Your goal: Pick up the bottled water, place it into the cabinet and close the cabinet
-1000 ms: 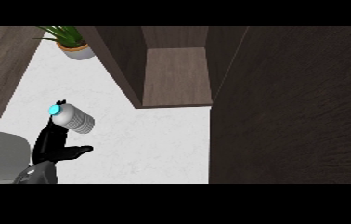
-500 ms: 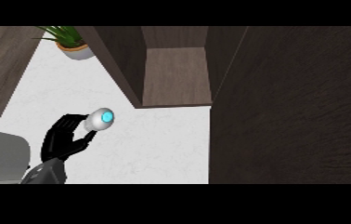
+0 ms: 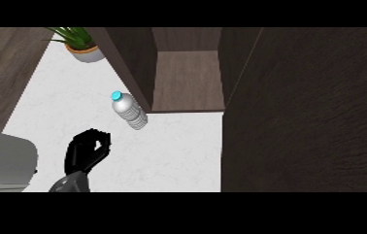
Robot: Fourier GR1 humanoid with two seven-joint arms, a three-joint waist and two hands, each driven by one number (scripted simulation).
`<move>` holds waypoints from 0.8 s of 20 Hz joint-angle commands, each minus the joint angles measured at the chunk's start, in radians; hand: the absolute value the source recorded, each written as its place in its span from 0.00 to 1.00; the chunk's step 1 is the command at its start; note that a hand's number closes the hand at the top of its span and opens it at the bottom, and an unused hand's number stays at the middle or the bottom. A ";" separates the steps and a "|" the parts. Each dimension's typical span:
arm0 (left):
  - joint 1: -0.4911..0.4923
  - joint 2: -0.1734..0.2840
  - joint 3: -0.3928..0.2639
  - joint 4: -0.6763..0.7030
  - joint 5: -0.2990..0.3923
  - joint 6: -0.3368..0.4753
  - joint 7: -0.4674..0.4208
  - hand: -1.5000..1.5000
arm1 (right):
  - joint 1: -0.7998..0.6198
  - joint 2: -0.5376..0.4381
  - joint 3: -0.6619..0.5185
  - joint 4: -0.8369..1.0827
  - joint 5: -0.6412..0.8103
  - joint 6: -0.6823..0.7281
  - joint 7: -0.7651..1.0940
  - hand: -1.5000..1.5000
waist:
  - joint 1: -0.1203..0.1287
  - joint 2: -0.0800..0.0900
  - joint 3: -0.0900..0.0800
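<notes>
Half a second ago the bottled water (image 3: pixel 129 110) sat in the left hand (image 3: pixel 87 152); now it is apart from the hand, up beside the cabinet (image 3: pixel 188 77) wall, cap toward the upper left. The hand, fingers curled on nothing, sits lower on the desk (image 3: pixel 172 150).

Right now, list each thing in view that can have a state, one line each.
bottled water: cap on, lying tilted on the counter by the cabinet's left wall, not held.
cabinet: open, nothing visible on its shelf.
left hand: fingers curled, holding nothing, apart from the bottle.
potted plant: upright at the counter's far end.
</notes>
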 commanded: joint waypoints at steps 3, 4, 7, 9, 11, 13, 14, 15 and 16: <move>0.014 -0.149 -0.094 0.003 -0.002 0.031 -0.125 1.00 | -0.007 0.011 0.021 -0.044 -0.003 -0.014 0.036 0.00 | 0.001 -0.001 -0.008; 0.048 -0.149 -0.094 -0.052 -0.015 0.018 -0.125 1.00 | 0.017 0.020 0.031 -0.083 -0.030 -0.028 0.067 0.00 | 0.012 -0.002 -0.008; 0.030 -0.151 -0.130 -0.054 0.018 0.017 -0.112 1.00 | 0.014 0.021 0.049 -0.049 0.006 -0.014 0.028 0.00 | 0.002 -0.003 -0.008; 0.017 -0.151 -0.160 -0.081 0.034 0.006 -0.055 1.00 | 0.001 0.004 0.049 -0.102 -0.009 -0.021 0.082 0.00 | 0.013 -0.004 -0.007; 0.027 -0.152 -0.181 -0.095 0.072 -0.010 -0.035 1.00 | 0.037 0.007 0.031 -0.057 -0.025 -0.004 0.022 0.00 | 0.006 -0.007 -0.007; -0.016 -0.153 -0.217 -0.144 0.114 0.005 0.019 1.00 | 0.007 0.009 0.028 -0.100 -0.048 -0.028 0.081 0.00 | 0.020 -0.007 -0.006; -0.043 -0.153 -0.270 -0.094 0.172 0.070 0.015 1.00 | 0.045 -0.012 0.026 -0.083 -0.045 0.006 0.045 0.00 | -0.002 -0.008 -0.007; -0.016 -0.154 -0.276 -0.179 0.147 0.049 0.068 1.00 | -0.009 -0.003 -0.009 -0.087 -0.084 -0.023 0.090 0.00 | 0.023 -0.007 -0.006; -0.071 -0.154 -0.309 -0.141 0.205 0.066 0.083 1.00 | 0.009 -0.012 -0.003 -0.095 -0.085 -0.009 0.084 0.00 | 0.006 -0.005 -0.007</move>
